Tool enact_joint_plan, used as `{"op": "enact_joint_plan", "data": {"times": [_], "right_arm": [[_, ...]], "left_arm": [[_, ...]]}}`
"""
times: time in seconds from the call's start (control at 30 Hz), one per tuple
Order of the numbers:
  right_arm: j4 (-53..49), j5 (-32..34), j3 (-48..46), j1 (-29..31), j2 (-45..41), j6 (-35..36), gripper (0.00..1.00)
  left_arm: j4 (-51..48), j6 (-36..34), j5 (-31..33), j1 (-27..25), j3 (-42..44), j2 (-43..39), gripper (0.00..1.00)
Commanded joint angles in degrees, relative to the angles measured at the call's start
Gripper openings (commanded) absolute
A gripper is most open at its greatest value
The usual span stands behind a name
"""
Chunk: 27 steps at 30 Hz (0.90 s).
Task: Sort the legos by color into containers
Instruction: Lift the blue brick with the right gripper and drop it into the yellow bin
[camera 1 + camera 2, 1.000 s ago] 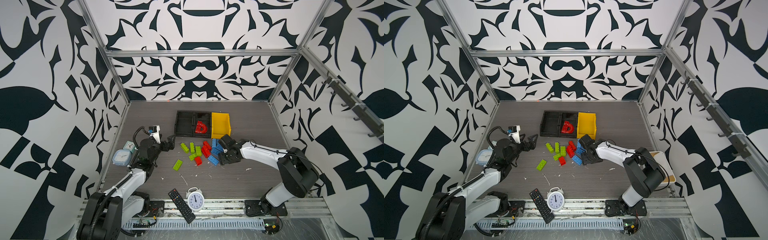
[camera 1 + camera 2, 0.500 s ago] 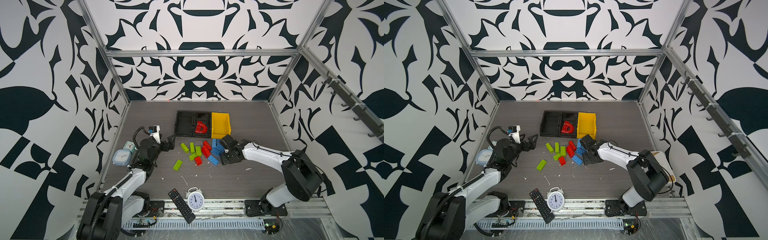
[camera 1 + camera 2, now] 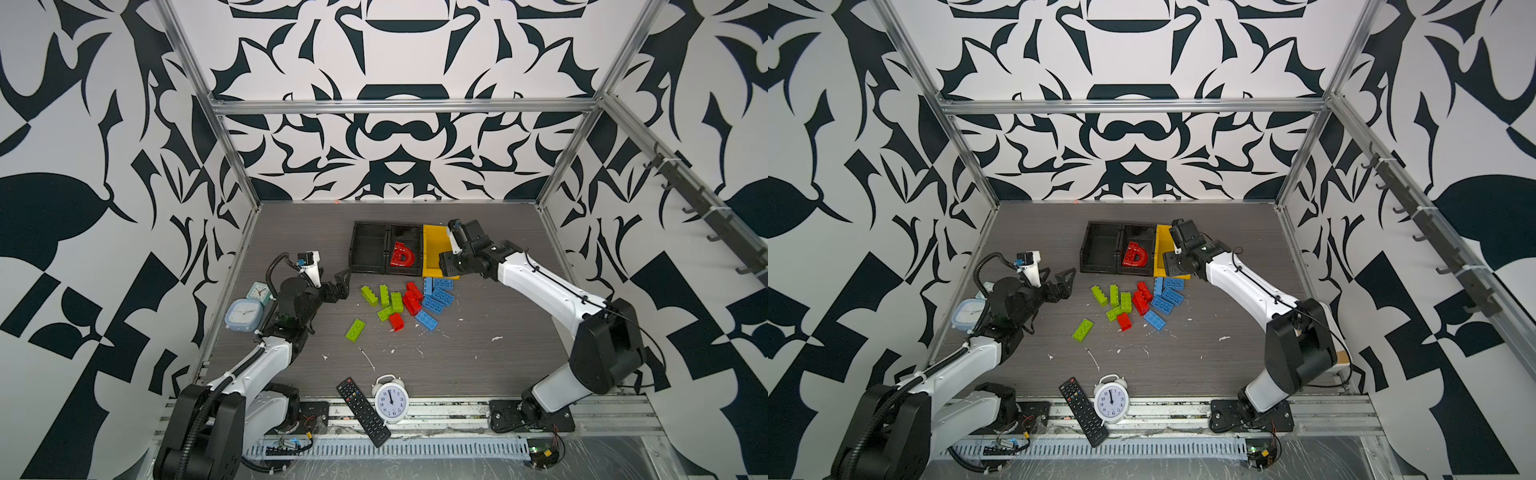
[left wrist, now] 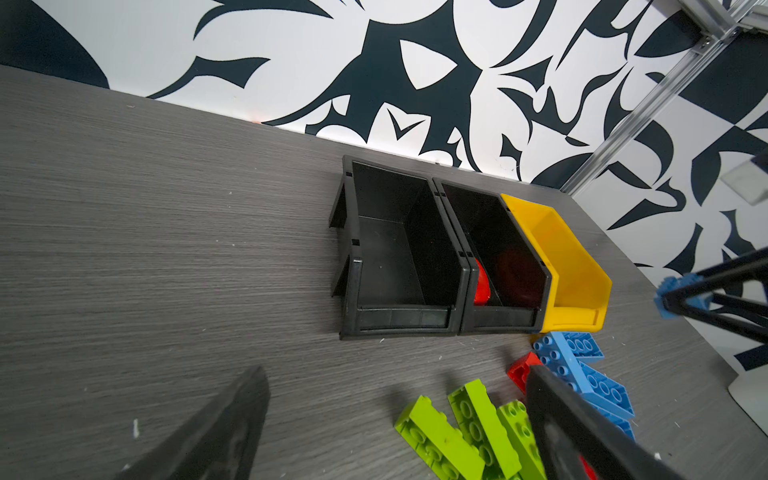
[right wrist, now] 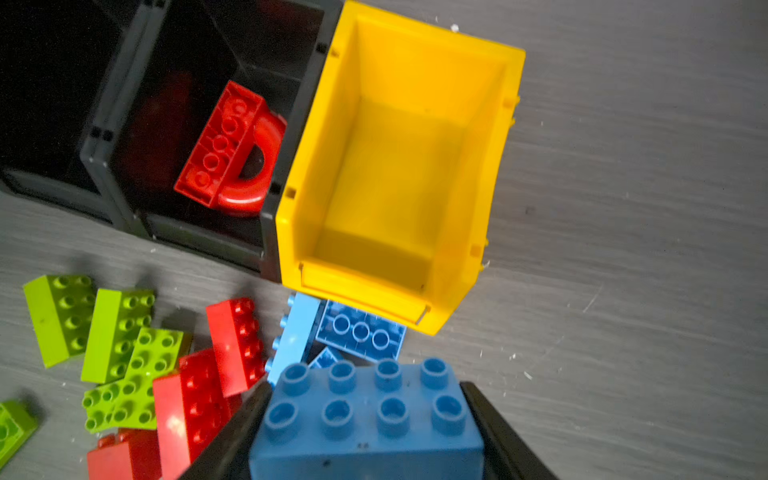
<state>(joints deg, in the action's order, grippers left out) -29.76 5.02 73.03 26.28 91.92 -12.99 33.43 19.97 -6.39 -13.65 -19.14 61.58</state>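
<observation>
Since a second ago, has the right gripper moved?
Yes. The right gripper went from the loose pile toward the back, to the front lip of the yellow bin, jaws holding a blue brick.

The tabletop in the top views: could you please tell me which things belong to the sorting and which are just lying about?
Job: loose bricks, gripped blue brick, empty black bin, black bin holding red arch, yellow bin.
Lying about: remote, white alarm clock, blue square clock, small teal clock.
</observation>
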Motion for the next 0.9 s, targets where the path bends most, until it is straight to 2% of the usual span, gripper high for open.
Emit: {"op": "enact_joint_plan", "data": {"times": [0.0, 0.2, 0.57, 0.87], "right_arm": [[3.02, -2.58, 4.79, -2.03, 3.38, 4.04, 0.53], [3.07, -3.80, 11.66, -4.38, 11.55, 6.03, 0.53], [3.06, -4.05, 16.37, -4.90, 18.10, 6.88, 0.58], [1.86, -4.71, 16.99, -4.92, 16.89, 6.40, 0.74]], "left_arm": [[1.26, 0.00, 0.55, -0.15, 0.88, 0.46, 0.99], [1.62, 0.08, 0.18, -0.15, 0.68, 1.22, 0.99], [1.37, 0.17, 0.31, -0.15, 0.76, 0.83, 0.99], [1.30, 0.60, -0.11, -0.15, 0.53, 0.89, 0.99]]}}
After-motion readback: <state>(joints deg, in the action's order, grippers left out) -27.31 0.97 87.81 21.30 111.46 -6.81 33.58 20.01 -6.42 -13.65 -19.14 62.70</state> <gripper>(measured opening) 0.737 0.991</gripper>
